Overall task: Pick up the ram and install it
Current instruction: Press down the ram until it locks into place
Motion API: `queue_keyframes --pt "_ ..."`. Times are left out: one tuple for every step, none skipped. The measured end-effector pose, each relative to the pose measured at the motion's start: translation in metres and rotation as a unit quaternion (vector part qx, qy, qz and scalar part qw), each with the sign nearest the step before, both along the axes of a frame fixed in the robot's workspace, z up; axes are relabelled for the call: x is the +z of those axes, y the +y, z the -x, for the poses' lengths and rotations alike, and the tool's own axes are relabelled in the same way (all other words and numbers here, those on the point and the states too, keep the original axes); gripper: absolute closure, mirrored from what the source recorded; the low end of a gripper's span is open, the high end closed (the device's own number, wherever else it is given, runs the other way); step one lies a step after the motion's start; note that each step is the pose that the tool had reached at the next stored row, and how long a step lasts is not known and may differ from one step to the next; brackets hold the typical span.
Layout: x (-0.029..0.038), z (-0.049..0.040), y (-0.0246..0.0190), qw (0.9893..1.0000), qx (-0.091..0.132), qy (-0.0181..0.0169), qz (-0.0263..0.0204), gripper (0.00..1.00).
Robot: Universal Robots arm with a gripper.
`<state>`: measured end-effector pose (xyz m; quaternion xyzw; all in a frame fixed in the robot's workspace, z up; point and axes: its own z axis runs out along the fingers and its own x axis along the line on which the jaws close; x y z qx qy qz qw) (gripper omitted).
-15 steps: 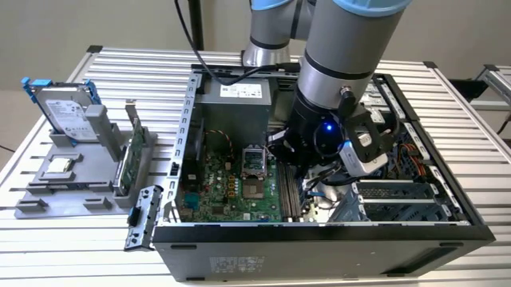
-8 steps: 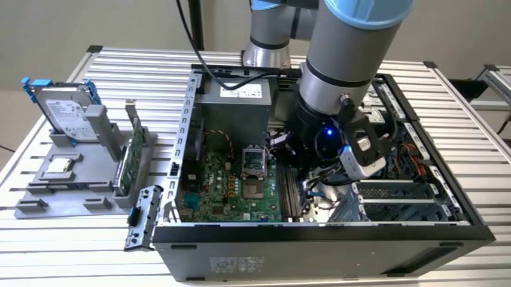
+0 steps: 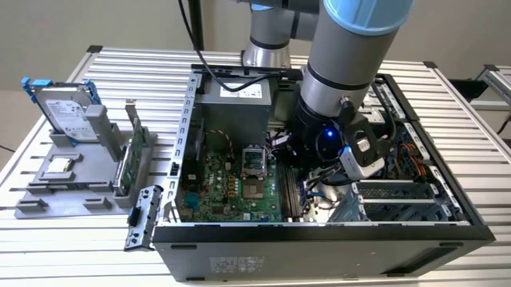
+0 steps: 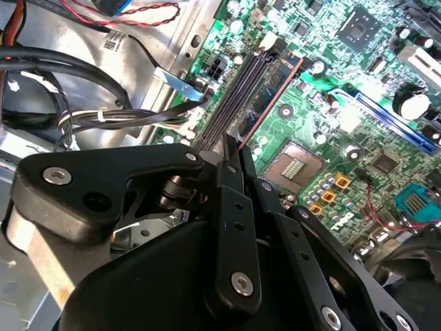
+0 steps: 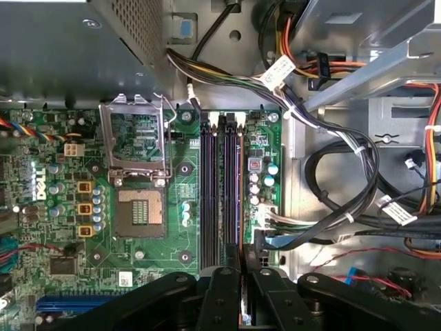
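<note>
The ram (image 4: pixel 272 96) is a thin dark stick with a pale-blue label. It stands on edge along the outermost of the black memory slots (image 5: pixel 207 193) on the green motherboard (image 3: pixel 224 185). In the first wrist view the ram (image 5: pixel 239 207) appears as a narrow line beside the slots. My gripper (image 5: pixel 241 272) is shut on the ram's near end, one black finger on each face. In the second wrist view the gripper (image 4: pixel 234 155) sits just above the slots (image 4: pixel 227 103). The arm's wrist (image 3: pixel 327 137) reaches down into the open computer case.
Bundled black cables (image 5: pixel 344 186) crowd the case floor beside the slots. The open processor socket (image 5: pixel 141 214) lies on the other side. Outside the case, a grey fixture (image 3: pixel 56 185) holds a silver hard drive (image 3: pixel 68 110) and a green card (image 3: pixel 131 158).
</note>
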<state>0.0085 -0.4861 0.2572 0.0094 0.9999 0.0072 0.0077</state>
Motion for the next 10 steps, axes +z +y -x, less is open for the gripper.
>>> queue_keyframes --pt "-0.0009 -0.0003 0.0005 1.0 0.0 0.0 0.0001 1.0" --pt "-0.002 -0.0006 0.001 1.0 0.0 0.0 -0.0001 1.0" --pt "-0.003 -0.0009 0.0015 1.0 0.0 0.0 0.0 1.0" --pt "-0.0039 -0.0011 0.0019 1.0 0.0 0.0 0.0 1.0" --pt "-0.0048 -0.0012 0.0025 1.0 0.0 0.0 0.0 1.0" --pt "-0.0058 -0.0013 0.003 1.0 0.0 0.0 -0.0001 1.0" --pt "-0.0068 -0.0014 0.0035 1.0 0.0 0.0 -0.0001 1.0" --pt "-0.0075 -0.0015 0.0038 1.0 0.0 0.0 0.0 1.0" --pt "-0.0083 -0.0016 0.0042 1.0 0.0 0.0 -0.0001 1.0" --pt "-0.0091 -0.0016 0.0046 1.0 0.0 0.0 -0.0001 1.0"
